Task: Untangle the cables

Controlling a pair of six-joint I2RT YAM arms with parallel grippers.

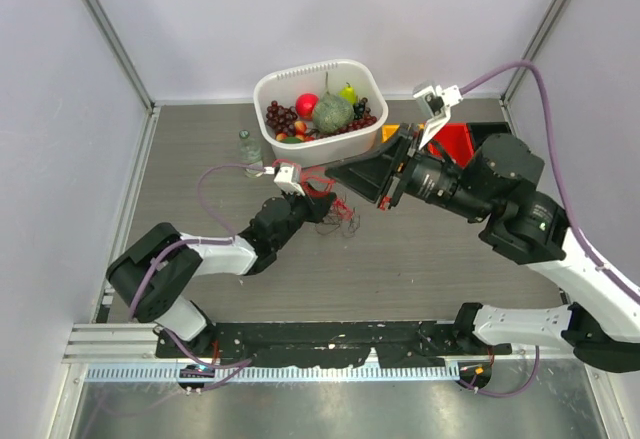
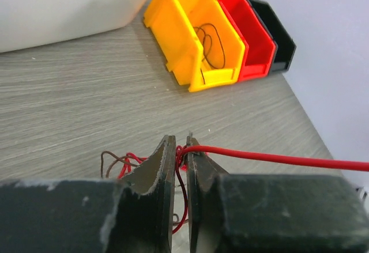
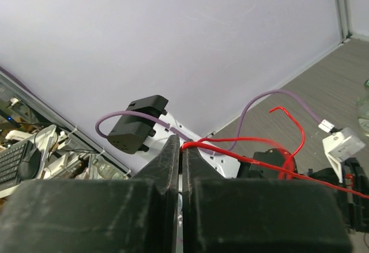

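Jaws narrow, the left gripper (image 2: 180,144) anchors a red wire (image 2: 277,159) by the cables (image 1: 345,221). The right gripper (image 3: 180,144), at its twelve o'clock, clamps it taut, likely to pull it free.

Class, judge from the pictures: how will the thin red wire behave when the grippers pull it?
Probably floppy: the thin red wire runs straight only between the grippers, curling elsewhere. Likely light, being so fine. It may snag in the tangle of red and dark wires.
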